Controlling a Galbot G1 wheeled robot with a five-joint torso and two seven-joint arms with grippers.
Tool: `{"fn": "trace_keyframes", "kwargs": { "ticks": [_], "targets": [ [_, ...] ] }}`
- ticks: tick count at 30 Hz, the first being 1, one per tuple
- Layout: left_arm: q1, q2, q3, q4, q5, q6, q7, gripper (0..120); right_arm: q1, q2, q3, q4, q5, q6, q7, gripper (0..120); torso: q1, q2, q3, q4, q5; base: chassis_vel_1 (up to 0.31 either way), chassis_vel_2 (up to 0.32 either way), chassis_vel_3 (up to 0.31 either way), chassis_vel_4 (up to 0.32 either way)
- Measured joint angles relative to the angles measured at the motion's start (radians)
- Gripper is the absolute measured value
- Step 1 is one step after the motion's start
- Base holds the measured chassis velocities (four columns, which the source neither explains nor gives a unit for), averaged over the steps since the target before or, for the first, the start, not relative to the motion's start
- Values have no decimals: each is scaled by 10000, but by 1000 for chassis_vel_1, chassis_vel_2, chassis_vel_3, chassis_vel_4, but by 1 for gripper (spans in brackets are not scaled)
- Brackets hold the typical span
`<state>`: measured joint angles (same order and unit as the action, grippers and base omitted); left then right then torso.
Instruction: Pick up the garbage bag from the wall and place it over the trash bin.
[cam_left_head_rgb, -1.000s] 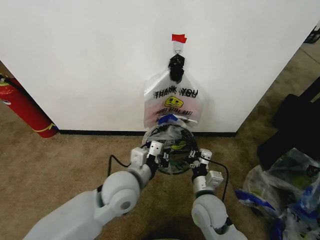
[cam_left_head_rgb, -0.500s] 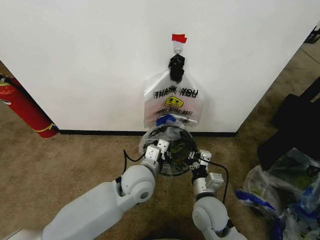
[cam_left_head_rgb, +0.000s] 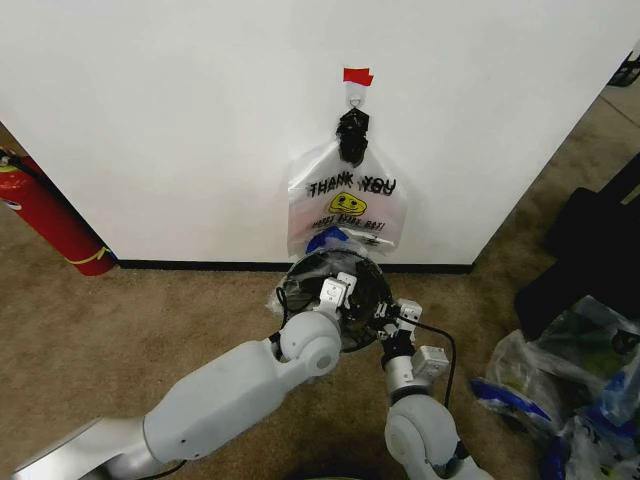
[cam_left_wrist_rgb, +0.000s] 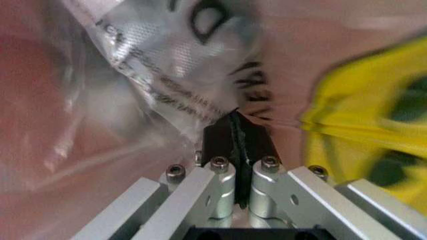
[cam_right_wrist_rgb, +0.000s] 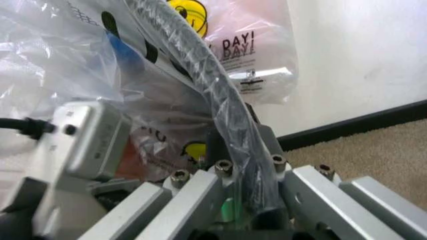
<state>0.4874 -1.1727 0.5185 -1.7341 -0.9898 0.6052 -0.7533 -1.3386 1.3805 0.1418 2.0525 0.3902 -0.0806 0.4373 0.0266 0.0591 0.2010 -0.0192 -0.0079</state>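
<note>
Garbage bag (cam_left_head_rgb: 330, 290) is thin, slippery film, so keep your right gripper (cam_right_wrist_rgb: 235, 165) pinched on its edge at the trash bin (cam_left_head_rgb: 300, 272) rim while your shut left gripper pushes the bag down inside.

I see a brown carpet floor (cam_left_head_rgb: 120, 330) with a black baseboard (cam_left_head_rgb: 200, 265). A red fire extinguisher (cam_left_head_rgb: 45, 215) leans at left; crumpled plastic bags (cam_left_head_rgb: 570, 390) lie at right.

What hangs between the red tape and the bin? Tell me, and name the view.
The THANK YOU bag, hung from a hook under the tape, reaching down to the bin rim. Head view.
</note>
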Motion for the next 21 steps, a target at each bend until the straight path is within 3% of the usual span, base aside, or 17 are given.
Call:
{"fn": "trace_keyframes", "kwargs": {
  "ticks": [21],
  "targets": [
    [-748,-735,449,2108,304,-13,4,0,-190,-72,11,349,369,-138,-126,0,0,0,-1,0,-1,0,0,0,0]
  ]
}}
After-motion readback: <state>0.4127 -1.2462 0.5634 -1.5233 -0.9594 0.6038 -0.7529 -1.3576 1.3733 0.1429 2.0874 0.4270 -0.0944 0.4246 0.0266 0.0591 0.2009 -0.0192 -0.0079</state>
